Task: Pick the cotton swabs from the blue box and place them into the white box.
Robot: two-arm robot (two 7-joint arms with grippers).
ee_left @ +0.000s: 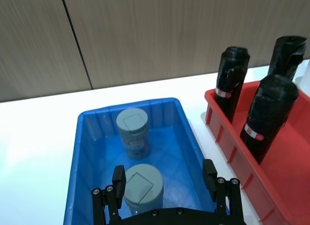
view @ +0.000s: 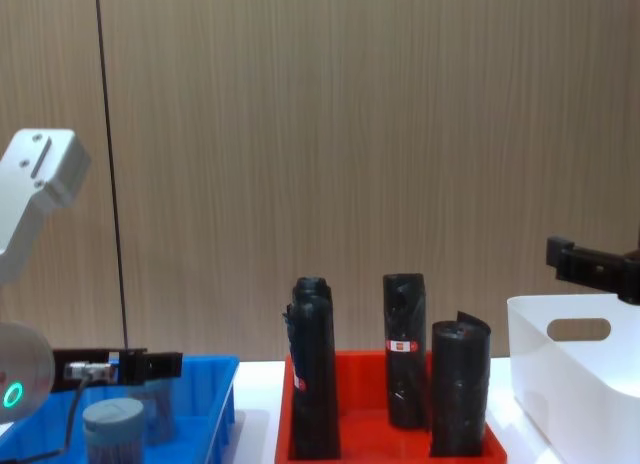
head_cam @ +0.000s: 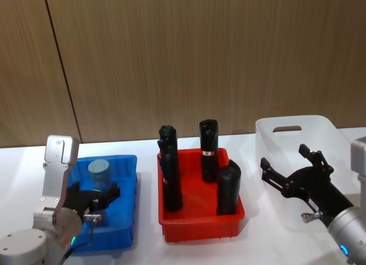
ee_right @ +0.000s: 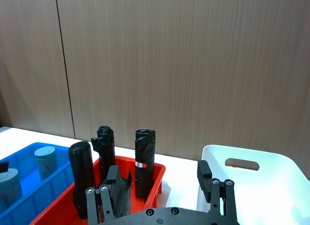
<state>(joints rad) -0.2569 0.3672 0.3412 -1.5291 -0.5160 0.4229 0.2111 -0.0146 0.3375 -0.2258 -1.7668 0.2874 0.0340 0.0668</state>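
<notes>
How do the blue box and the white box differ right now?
The blue box has low walls; the white box is taller, with an oval handle cut-out. The blue box stands left of the red tray, the white box right. The left gripper hangs open over cotton swabs in the blue box, the right gripper open over the white box. Both are open-topped bins.

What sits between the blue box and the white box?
The red plastic tray of tall black rolls stands between the bright blue plastic bin and the white plastic bin. The open left tool hovers over a round grey-lidded swab tub.
</notes>
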